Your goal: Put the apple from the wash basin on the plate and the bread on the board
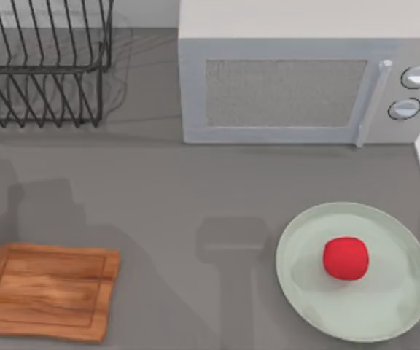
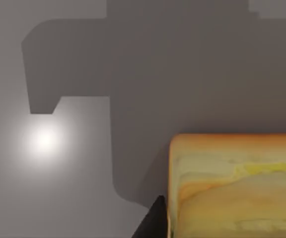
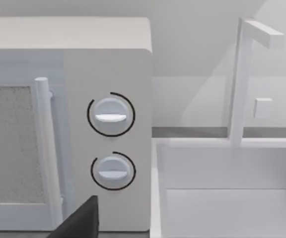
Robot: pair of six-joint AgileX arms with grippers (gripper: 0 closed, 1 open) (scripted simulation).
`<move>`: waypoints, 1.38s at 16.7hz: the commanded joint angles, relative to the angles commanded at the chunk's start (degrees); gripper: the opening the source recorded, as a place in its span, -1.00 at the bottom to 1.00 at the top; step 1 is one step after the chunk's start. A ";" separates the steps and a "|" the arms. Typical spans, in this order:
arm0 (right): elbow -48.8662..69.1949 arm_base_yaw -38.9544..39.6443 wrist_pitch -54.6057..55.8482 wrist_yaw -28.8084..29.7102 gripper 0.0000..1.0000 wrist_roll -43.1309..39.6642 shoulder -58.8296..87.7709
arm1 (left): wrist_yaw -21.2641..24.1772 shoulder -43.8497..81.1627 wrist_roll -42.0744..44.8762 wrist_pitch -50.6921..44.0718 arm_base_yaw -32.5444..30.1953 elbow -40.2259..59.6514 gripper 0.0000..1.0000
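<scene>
The left gripper's [image 2: 155,220] finger state couldn't be told; bread [image 2: 235,186] sat beside it, lower right. The apple [image 1: 345,258] lay on the plate [image 1: 305,292], lower right; the board [image 1: 46,292] lower left.

Left gripper finger [image 2: 153,220]: dark tip at wrist view's 6 o'clock. Right gripper finger [image 3: 81,220]: dark tip at 7 o'clock.

Even, soft light from above. Blurred arm shadows cross the bench [image 1: 159,197]. A bright glare spot [image 2: 43,140] shows in the left wrist view.
</scene>
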 joint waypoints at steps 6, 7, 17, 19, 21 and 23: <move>0.00 0.00 0.00 0.00 1.00 0.00 0.00 | -0.04 -2.95 0.21 -10.01 -0.06 6.46 -1.00; 0.00 0.00 0.00 0.00 1.00 0.00 0.00 | -0.03 -3.85 0.16 -13.28 -0.07 8.13 -1.00; 0.00 0.00 0.00 0.00 1.00 0.00 0.00 | -0.06 -7.40 -0.69 -21.46 -0.11 13.81 -1.00; 0.00 0.00 0.00 0.00 1.00 0.00 0.00 | -0.09 -7.30 -3.37 -21.55 -0.45 13.80 -1.00; 0.00 0.00 0.00 0.00 1.00 0.00 0.00 | -0.12 -7.22 -8.52 -21.65 -1.17 13.65 -1.00; 0.00 0.00 0.00 0.00 1.00 0.00 0.00 | -0.17 -7.19 -15.66 -21.75 -2.24 13.32 -1.00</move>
